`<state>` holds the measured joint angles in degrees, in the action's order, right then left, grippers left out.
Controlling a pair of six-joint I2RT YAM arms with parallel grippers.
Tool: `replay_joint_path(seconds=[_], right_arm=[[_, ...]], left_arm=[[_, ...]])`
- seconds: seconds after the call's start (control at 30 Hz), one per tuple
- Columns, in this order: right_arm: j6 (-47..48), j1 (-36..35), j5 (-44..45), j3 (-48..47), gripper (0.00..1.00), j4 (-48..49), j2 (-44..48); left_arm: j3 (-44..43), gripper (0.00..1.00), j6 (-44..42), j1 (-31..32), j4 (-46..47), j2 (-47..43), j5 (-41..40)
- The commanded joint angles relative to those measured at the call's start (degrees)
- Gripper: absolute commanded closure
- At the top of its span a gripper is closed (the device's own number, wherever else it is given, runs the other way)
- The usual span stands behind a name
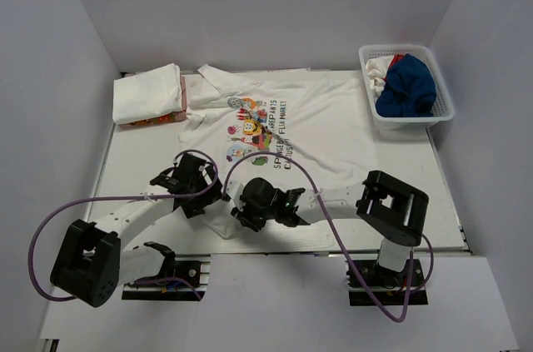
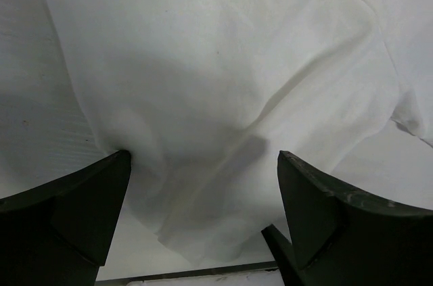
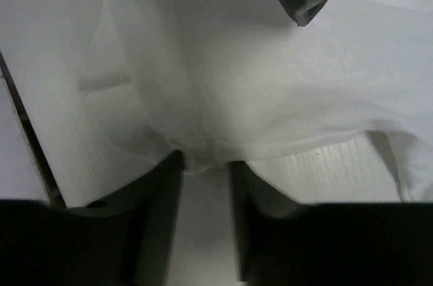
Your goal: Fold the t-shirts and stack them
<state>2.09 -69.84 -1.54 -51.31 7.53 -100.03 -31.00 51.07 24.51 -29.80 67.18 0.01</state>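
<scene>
A white t-shirt with a multicolour cartoon print (image 1: 283, 119) lies spread on the table, its lower hem toward the right. My left gripper (image 1: 204, 194) is low over the near sleeve; in the left wrist view it (image 2: 203, 164) stands wide open, with the white cloth (image 2: 203, 63) lying between its fingers. My right gripper (image 1: 241, 206) is just beside it. In the right wrist view it (image 3: 205, 161) has its jaws partly drawn in with a gap left, and a bunched fold of sleeve (image 3: 237, 83) sits at the tips. A folded white t-shirt (image 1: 148, 92) rests at the back left.
A white lattice basket (image 1: 366, 57) at the back right holds a royal blue t-shirt (image 1: 408, 86) and more cloth. An orange-red printed edge (image 1: 154, 119) shows under the folded shirt. The table's near edge (image 2: 203, 272) runs just nearer me than both grippers. Grey walls enclose the table.
</scene>
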Motion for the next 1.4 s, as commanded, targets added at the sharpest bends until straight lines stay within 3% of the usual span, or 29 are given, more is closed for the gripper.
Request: replay_joint_path(seconds=[0.0,0.13,0.3,0.5,0.67,0.8,0.93,0.97,1.17,1.37], right_arm=[[1.08,-0.55,1.27,-1.87,0.66,2.93,-1.57],[-0.33,-0.29,5.31,-0.99,1.00,2.93,0.26],[-1.73,-0.12,8.48,1.12,1.00,-3.74,7.89],[-5.77,0.14,5.58,3.14,1.00,-14.90,11.78],[-8.85,0.67,8.13,6.04,0.98,-16.05,12.14],[-12.01,2.42,14.63,7.01,0.83,-17.99,11.70],[-15.09,3.84,15.87,7.37,0.35,-18.60,12.66],[-16.23,4.19,15.87,6.84,0.31,-18.69,13.36],[-12.30,4.72,9.02,4.90,0.28,-16.15,19.07],[-0.53,1.12,-2.14,4.03,0.28,-10.44,19.61]], left_arm=[[3.85,0.00,-0.27,0.27,1.85,1.64,0.17],[4.37,0.00,-0.27,0.27,1.16,1.64,-0.97],[4.37,0.00,-0.27,-0.25,-1.05,2.17,-3.97],[1.92,0.00,0.26,-0.25,-4.47,4.19,-7.21],[1.30,0.00,-0.36,-0.25,-4.48,4.71,-7.22],[-0.02,0.00,-2.54,-0.25,-5.61,4.72,-7.22],[-2.38,0.00,-5.62,0.36,-5.09,4.72,-4.33],[-2.39,0.00,-6.15,0.36,-5.09,4.72,-3.71],[-8.44,0.00,-8.97,0.36,-6.49,4.72,-1.77],[-12.85,0.00,-8.19,0.36,-13.33,-4.32,0.43]])
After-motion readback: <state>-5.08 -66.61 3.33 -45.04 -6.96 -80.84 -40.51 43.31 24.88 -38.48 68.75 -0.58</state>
